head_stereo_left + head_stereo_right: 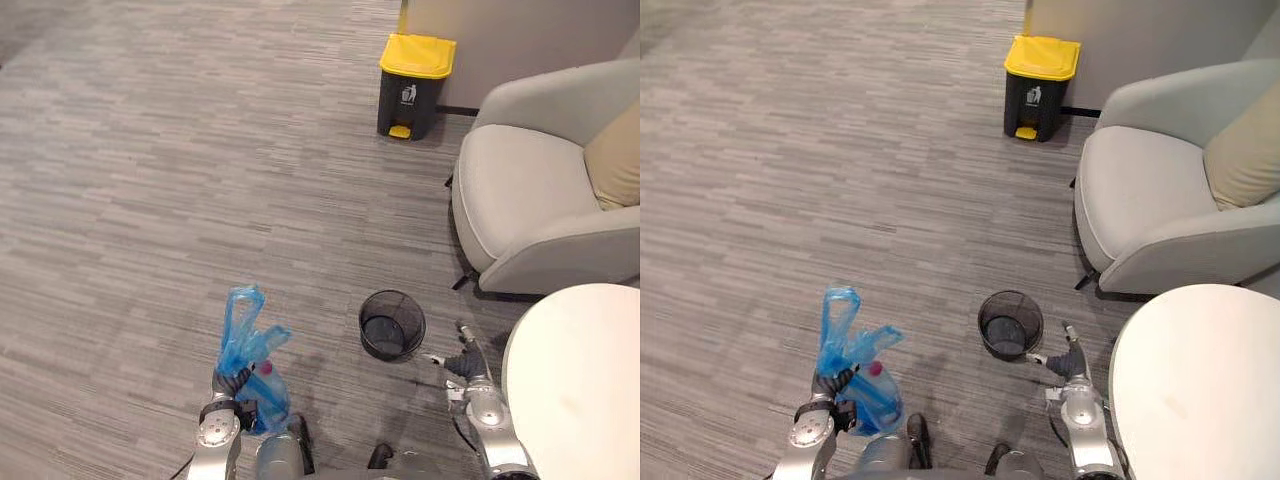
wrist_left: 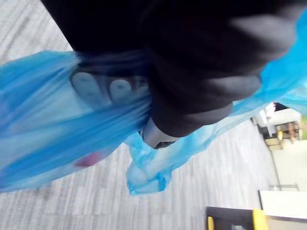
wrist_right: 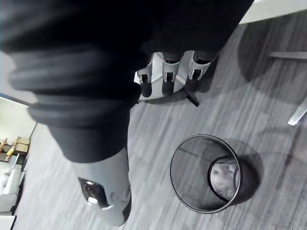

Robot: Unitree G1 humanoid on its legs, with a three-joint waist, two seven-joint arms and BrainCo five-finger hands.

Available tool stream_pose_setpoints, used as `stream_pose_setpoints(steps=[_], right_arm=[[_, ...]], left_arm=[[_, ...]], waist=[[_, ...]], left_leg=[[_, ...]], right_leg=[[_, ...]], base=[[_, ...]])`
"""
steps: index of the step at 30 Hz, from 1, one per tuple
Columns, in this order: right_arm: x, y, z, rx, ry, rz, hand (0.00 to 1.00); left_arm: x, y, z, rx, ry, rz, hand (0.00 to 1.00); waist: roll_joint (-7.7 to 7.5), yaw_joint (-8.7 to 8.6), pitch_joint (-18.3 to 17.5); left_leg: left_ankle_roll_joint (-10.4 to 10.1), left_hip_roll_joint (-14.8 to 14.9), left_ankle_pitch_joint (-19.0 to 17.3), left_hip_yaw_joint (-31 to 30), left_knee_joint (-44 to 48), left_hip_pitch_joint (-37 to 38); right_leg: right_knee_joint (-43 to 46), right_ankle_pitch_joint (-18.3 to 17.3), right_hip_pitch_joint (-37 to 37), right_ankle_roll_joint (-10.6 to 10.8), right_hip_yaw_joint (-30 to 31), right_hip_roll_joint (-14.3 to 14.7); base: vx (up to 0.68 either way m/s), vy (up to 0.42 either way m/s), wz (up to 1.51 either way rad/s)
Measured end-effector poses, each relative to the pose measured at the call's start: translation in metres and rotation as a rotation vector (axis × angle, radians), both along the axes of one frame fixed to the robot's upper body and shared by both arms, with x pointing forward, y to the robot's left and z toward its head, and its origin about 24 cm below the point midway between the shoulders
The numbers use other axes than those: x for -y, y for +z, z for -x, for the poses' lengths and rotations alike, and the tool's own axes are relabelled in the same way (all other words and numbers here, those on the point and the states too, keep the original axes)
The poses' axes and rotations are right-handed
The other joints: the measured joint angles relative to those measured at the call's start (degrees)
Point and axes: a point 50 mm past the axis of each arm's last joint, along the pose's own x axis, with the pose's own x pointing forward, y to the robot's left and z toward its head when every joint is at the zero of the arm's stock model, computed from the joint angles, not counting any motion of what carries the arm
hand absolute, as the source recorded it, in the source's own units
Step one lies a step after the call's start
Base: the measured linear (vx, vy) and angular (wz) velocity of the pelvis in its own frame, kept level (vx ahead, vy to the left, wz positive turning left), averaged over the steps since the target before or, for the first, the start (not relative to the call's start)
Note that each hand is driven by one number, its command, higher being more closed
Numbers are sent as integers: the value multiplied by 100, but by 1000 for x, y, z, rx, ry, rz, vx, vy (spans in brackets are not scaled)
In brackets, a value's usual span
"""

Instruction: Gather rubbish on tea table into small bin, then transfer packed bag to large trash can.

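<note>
My left hand [image 1: 232, 384] is shut on the gathered neck of a blue plastic bag [image 1: 246, 345], held just above the carpet at the lower left. Its fingers [image 2: 110, 89] show through the blue film, and something pink [image 1: 876, 368] lies inside the bag. The small black mesh bin [image 1: 392, 323] stands on the floor with no liner in it. Beside that bin, apart from it, my right hand [image 1: 465, 364] hangs open with its fingers [image 3: 165, 76] relaxed and nothing in them. The large dark trash can [image 1: 415, 85] with a yellow lid stands shut far ahead by the wall.
The white round tea table [image 1: 585, 385] fills the lower right, close to my right arm. A grey armchair [image 1: 540, 190] with a beige cushion [image 1: 615, 165] stands right of the way toward the large can. Grey carpet stretches between the bag and the can.
</note>
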Motion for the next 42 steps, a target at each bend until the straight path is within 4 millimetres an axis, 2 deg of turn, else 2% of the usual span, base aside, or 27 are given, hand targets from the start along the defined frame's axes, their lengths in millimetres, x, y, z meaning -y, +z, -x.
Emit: stream_pose_setpoints(steps=[2, 8, 12, 16, 18, 19, 20, 22, 23, 25, 28, 29, 30, 31, 32, 33, 34, 35, 36, 37, 38, 39, 41, 42], right_arm=[[0, 0, 0, -2, -1, -2, 0], [2, -11, 5, -61, -22, -12, 0], [6, -14, 7, -79, -40, -13, 0], [5, -15, 8, -85, -40, -17, 0], [3, -18, 12, -101, -44, -25, 0], [2, -18, 12, -101, -45, -28, 0], [0, -19, 15, -102, -46, -33, 0], [-3, -21, 20, -106, -52, -51, 0], [-5, -24, 26, -121, -64, -69, 0], [-6, -23, 28, -116, -66, -74, 0], [-5, -20, 25, -95, -67, -72, 0], [-4, -20, 25, -97, -68, -69, 0], [-1, -22, 32, -116, -77, -61, 0], [1, -23, 35, -125, -81, -57, 0], [3, -24, 39, -137, -85, -52, 0], [2, -21, 37, -124, -80, -51, 0], [2, -18, 36, -111, -79, -50, 0], [3, -12, 34, -81, -74, -43, 0], [1, -4, 28, -36, -57, -39, 0], [0, 0, 24, -16, -49, -38, 0], [-1, 7, 19, 26, -44, -45, 0], [-2, 13, 12, 60, -40, -48, 0], [-2, 16, 7, 79, -42, -52, 0], [-3, 16, 6, 81, -47, -61, 0]], left_arm=[[-2, -3, 4, -21, 1, -5, 100], [-8, -1, 2, -21, -9, -40, 100], [-9, -2, 3, -25, -5, -43, 100], [-16, 0, 4, -19, 25, -49, 100], [-17, 0, 10, -30, 31, -54, 100], [-17, 0, 12, -32, 32, -53, 100], [-14, 1, 15, -31, 25, -48, 100], [-13, 6, 11, -6, 21, -52, 100], [-13, 10, 6, 20, 17, -57, 100], [-13, 17, -3, 55, 11, -61, 100], [-13, 17, -5, 59, 7, -61, 100], [-13, 17, -7, 61, 4, -61, 100], [-9, 16, -11, 57, -16, -58, 100], [-7, 14, -11, 52, -20, -53, 100], [-4, 13, -9, 46, -21, -43, 100], [1, 12, -9, 46, -20, -25, 100], [3, 11, -9, 48, -14, -14, 100], [8, 12, -9, 55, -6, 3, 100], [9, 15, -7, 73, -8, 8, 100], [9, 17, -7, 79, -10, 10, 100], [9, 19, -8, 89, -15, 12, 100], [9, 22, -11, 105, -11, 12, 100], [8, 23, -10, 111, 7, 18, 100], [7, 23, -10, 114, 18, 21, 100]], waist=[[1, -6, -4], [-12, -26, -24], [-28, -51, -17], [-159, -138, 56], [-346, -128, 176], [-379, -131, 205], [-375, -162, 216], [-336, -167, 287], [-279, -182, 319], [-369, -180, 351], [-360, -313, 354], [-374, -342, 345], [-462, -387, 291], [-391, -443, 299], [-227, -449, 286], [-99, -467, 310], [-37, -467, 305], [25, -451, 302], [19, -380, 302], [2, -342, 297], [-41, -276, 293], [-73, -120, 292], [-76, -7, 300], [-94, 31, 317]], left_leg=[[38, -74, 25, 32, -66, 105], [188, -239, 419, -8, -682, 138], [260, -334, 450, -94, -734, 59], [455, -456, 35, -187, -89, -364], [553, -559, -505, -282, 541, -469], [595, -606, -620, -323, 642, -462], [691, -640, -792, -416, 810, -441], [740, -628, -905, -618, 873, -291], [783, -609, -973, -851, 865, -237], [806, -659, -1037, -1065, 727, -82], [757, -714, -1141, -1286, 469, 214], [644, -753, -1168, -1369, 388, 351], [437, -846, -1342, -1559, 476, 508], [305, -815, -1435, -1685, 555, 591], [162, -668, -1469, -1655, 662, 678], [-16, -450, -1407, -1421, 1169, 632], [-108, -352, -1365, -1322, 1580, 532], [-439, -127, -1142, -1145, 2617, 240], [-434, 214, -1170, -844, 3750, -114], [-339, 313, -1225, -736, 4054, -246], [-122, 401, -1353, -574, 4452, -540], [74, 463, -1471, -425, 4512, -890], [221, 503, -1560, -400, 4247, -1316], [221, 488, -1560, -471, 3823, -1616]], right_leg=[[-142, 92, 108, 78, 68, -9], [-309, 337, -66, 90, 85, -62], [-208, 230, -204, 168, 52, -119], [611, -275, -572, 361, 49, -449], [1349, -578, -589, 442, 72, -758], [1613, -556, -620, 411, 209, -825], [2406, -396, -936, 216, 688, -880], [3351, -72, -1411, 70, 1176, -804], [3430, -406, -1539, 238, 1398, -543], [3102, -673, -1787, 205, 1401, -261], [2384, -644, -2150, 197, 1076, -1], [1898, -510, -2157, 45, 1110, 94], [1563, -18, -2100, -210, 1141, 93], [1592, 37, -1948, -371, 1059, 106], [1591, -81, -1775, -387, 855, 160], [1458, -161, -1455, -463, 707, 263], [1361, -172, -1293, -480, 653, 335], [1045, -190, -855, -510, 662, 505], [647, -202, -347, -530, 805, 684], [523, -206, -184, -536, 890, 728], [294, -209, 66, -541, 1074, 750], [106, -209, 275, -541, 1332, 729], [-20, -209, 467, -541, 1642, 673], [-63, -215, 638, -532, 1799, 581]], base=[[-38, 99, -11], [-106, 60, 1], [-85, 53, 8], [17, 83, 26], [105, 68, 27], [132, 77, 27], [133, 84, 29], [254, 105, 51], [327, 50, 79], [324, -13, 68], [264, -38, 41], [586, -142, 82], [565, -159, 86], [533, -150, 73], [485, -123, 43], [593, -146, 25], [593, -148, 22], [669, -131, -1], [549, -79, -14], [627, -57, -43], [478, -1, -65], [445, 30, -73], [357, 130, -80], [390, 227, -76]])
